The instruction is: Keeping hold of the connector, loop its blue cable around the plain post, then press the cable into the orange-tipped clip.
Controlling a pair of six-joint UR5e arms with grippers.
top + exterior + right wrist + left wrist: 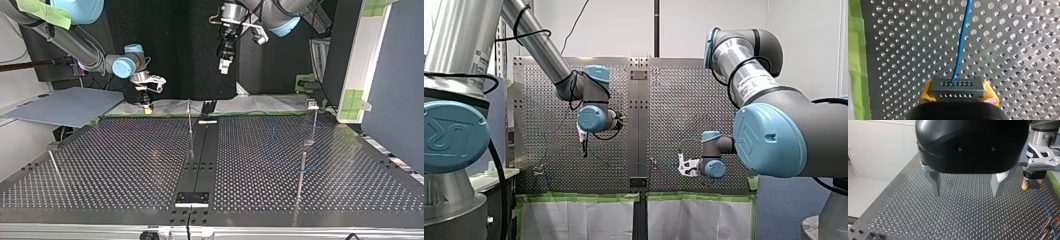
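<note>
Okay so my right arm's gripper (958, 93), the one with yellow pads, is clamped tight on the dark grey rectangular connector block (957, 87). The thin blue cable (960, 45) comes out of the block and runs straight ahead of the gripper over the perforated metal table (1023, 50). In the top view that gripper sits upper left, by the table's far edge. My left arm's black gripper (968, 187) has its metal fingers spread wide with nothing between them. It hangs at the upper middle of the top view, well apart from the connector.
</note>
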